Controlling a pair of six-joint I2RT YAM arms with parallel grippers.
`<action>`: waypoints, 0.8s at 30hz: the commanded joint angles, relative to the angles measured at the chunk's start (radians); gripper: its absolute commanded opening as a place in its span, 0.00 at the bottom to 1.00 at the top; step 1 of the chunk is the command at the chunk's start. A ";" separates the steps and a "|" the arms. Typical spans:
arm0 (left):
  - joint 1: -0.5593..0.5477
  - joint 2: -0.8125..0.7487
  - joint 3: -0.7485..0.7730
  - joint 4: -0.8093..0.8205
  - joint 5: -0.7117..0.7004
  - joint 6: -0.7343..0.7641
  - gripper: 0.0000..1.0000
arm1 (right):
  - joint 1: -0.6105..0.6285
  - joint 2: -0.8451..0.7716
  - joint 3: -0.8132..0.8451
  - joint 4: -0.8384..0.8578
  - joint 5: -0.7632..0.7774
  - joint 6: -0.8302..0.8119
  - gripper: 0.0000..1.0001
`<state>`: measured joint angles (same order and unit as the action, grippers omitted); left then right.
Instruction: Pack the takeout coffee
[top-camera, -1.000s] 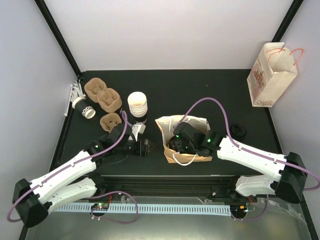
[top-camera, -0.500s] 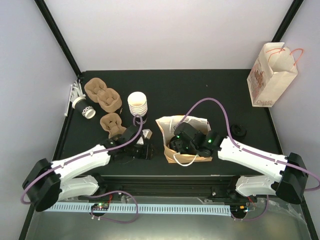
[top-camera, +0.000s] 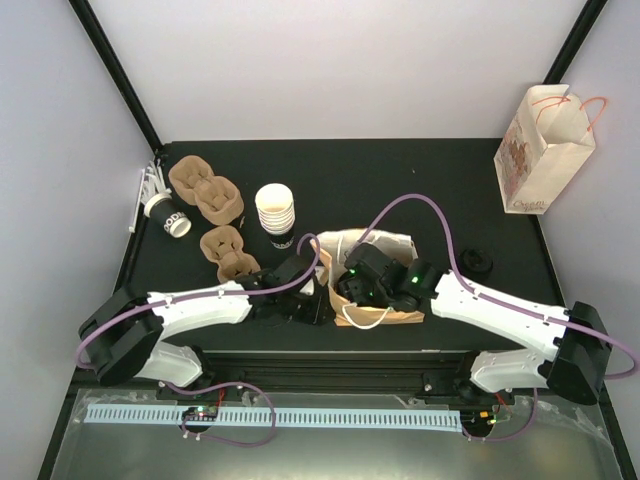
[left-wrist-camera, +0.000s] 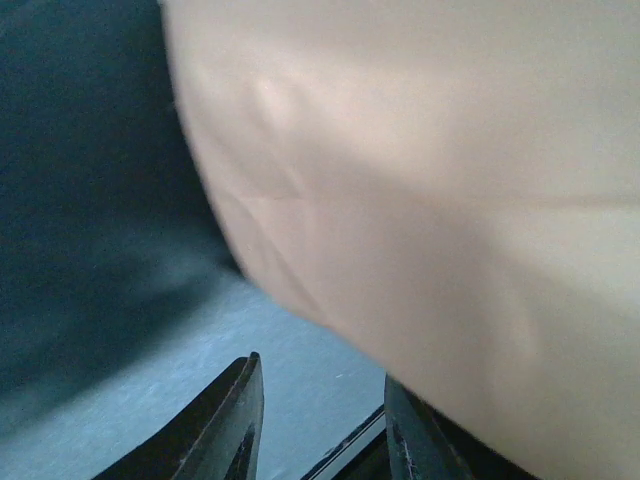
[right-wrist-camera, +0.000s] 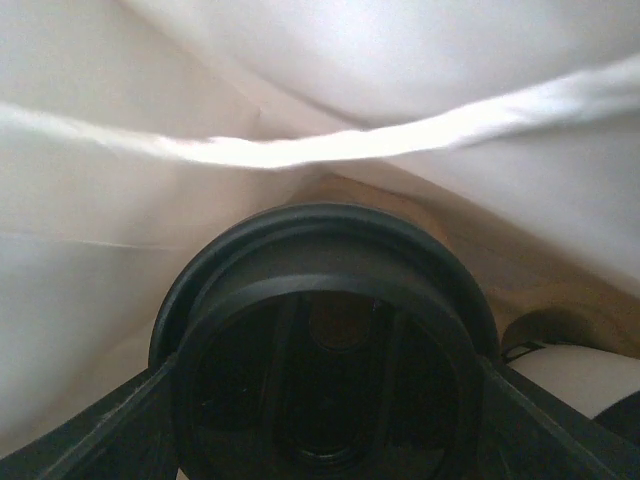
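In the right wrist view a takeout coffee cup's round black lid (right-wrist-camera: 328, 300) fills the space between my right gripper's (right-wrist-camera: 330, 400) fingers, which press its two sides. This happens inside the brown paper bag (top-camera: 395, 315), whose pale walls surround the cup. A white cup wall (right-wrist-camera: 590, 375) shows at the lower right inside the bag. My left gripper (top-camera: 305, 303) lies low on the table against the bag's left side. In its wrist view the tan bag wall (left-wrist-camera: 430, 190) looms above the left gripper (left-wrist-camera: 320, 380), whose fingers stand apart with only table between them.
A stack of white cups (top-camera: 275, 210) stands behind the left arm. One cup (top-camera: 168, 216) lies on its side at far left. Brown pulp carriers (top-camera: 205, 188) (top-camera: 228, 252) sit nearby. A loose black lid (top-camera: 478, 262) lies right of the bag. A printed white bag (top-camera: 545, 150) stands back right.
My left arm has swept right along the table up to the bag's left side, and its fingers have drawn closer together. The right gripper has stayed in the bag.
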<state>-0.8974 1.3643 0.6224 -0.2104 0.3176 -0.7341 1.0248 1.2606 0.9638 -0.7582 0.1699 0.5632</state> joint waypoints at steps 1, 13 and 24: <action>-0.035 0.020 0.088 0.022 -0.028 0.033 0.36 | -0.002 0.093 -0.043 -0.148 -0.046 -0.012 0.44; -0.074 0.037 0.151 -0.022 -0.092 0.066 0.36 | 0.000 0.171 -0.045 -0.220 -0.015 -0.016 0.44; -0.090 0.019 0.163 -0.060 -0.153 0.084 0.35 | 0.029 0.253 -0.090 -0.211 -0.032 0.026 0.44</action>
<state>-0.9649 1.3960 0.7177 -0.3237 0.1921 -0.6876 1.0321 1.3399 1.0039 -0.7719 0.1837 0.5728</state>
